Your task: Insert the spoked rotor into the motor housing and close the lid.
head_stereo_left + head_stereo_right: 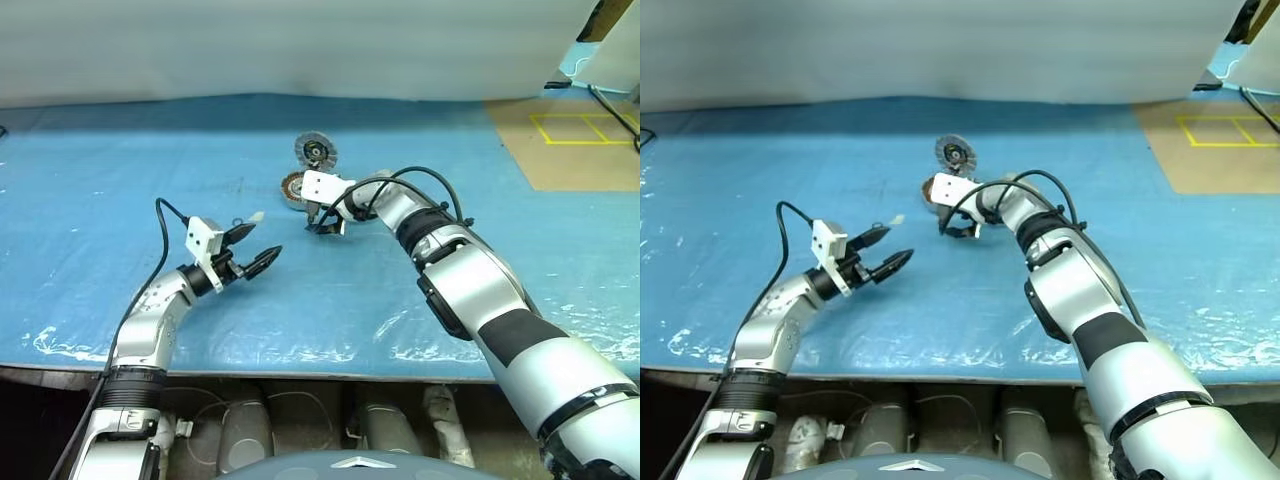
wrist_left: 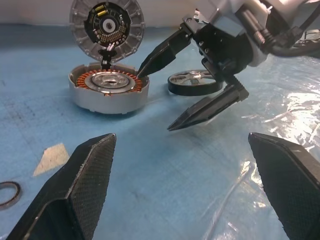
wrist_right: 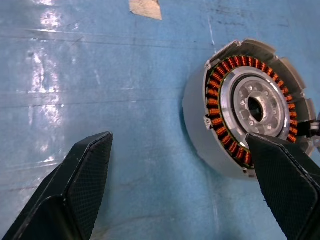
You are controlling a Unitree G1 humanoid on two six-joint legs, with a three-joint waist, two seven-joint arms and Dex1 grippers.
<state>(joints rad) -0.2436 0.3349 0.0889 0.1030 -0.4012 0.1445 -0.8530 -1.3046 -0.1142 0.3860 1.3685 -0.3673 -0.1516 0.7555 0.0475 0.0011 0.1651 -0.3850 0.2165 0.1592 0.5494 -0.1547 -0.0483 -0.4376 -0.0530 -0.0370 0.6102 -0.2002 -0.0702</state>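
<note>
No text, label, brand, number or sign can be read anywhere in these pictures. The round circuit board [image 2: 107,24] standing behind the motor housing [image 2: 108,91] carries small parts and marks, but none is clear enough to read. The yellow lines [image 1: 583,128] on the brown floor patch form plain boxes, not letters.
</note>
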